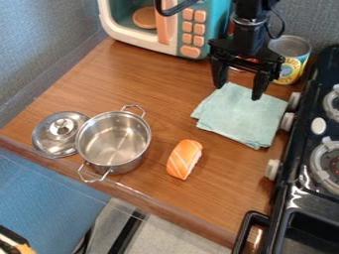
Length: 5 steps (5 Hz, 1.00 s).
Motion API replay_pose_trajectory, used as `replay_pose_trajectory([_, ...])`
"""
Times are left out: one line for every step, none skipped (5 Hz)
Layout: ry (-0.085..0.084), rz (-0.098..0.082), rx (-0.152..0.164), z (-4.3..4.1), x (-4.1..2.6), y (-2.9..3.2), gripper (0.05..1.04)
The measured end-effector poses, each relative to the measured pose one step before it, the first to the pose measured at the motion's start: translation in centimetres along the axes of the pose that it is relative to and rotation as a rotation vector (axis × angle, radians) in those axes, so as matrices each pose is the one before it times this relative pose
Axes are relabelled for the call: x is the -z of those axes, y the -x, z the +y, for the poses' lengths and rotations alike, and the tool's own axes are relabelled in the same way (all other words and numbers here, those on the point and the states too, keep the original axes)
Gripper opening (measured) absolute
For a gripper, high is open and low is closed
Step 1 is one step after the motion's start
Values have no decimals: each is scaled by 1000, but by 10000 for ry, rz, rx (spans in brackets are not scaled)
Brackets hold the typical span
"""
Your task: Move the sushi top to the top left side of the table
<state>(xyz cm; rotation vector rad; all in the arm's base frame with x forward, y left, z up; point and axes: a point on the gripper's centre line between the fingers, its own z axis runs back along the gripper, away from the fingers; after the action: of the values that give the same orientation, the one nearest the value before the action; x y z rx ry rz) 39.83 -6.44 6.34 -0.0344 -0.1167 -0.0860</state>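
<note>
Plainly, the salmon sushi top (184, 159) lay near the front edge of the wooden table (119, 74), between the steel stockpot (114, 141) and the toy stove (298, 183). Apart from both, it probably left the jaws room to come down around it. It was an orange, rounded oblong, crossed by pale slanting stripes, with white along its right side, and it lay at a slant. The pot's lid (56, 134) rested just beside the pot, perhaps set off so the pot could be filled. Farther back, the folded teal cloth (242, 116) seemed merely laid out of the way. The black gripper (238, 93) hung above the cloth's far edge, well open and holding nothing, presumably so that it could straddle the sushi. Behind stood the tin can (295, 62) and the toy microwave (162, 34), whose front likely bounded the top left spot.
</note>
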Motion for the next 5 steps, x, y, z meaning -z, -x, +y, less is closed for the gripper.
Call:
replay_pose_trajectory([-1,399,-25,33,1409,668,999])
replay_pose_trajectory([152,52,12,21,631,2027,999])
replay_pose_trajectory([106,-796,-245,1098,-2047,1885,999])
replay_pose_trajectory([-106,-295,208,411,-1254,2409,999])
replay_pose_trajectory([-27,115,187,618,409,2631,999])
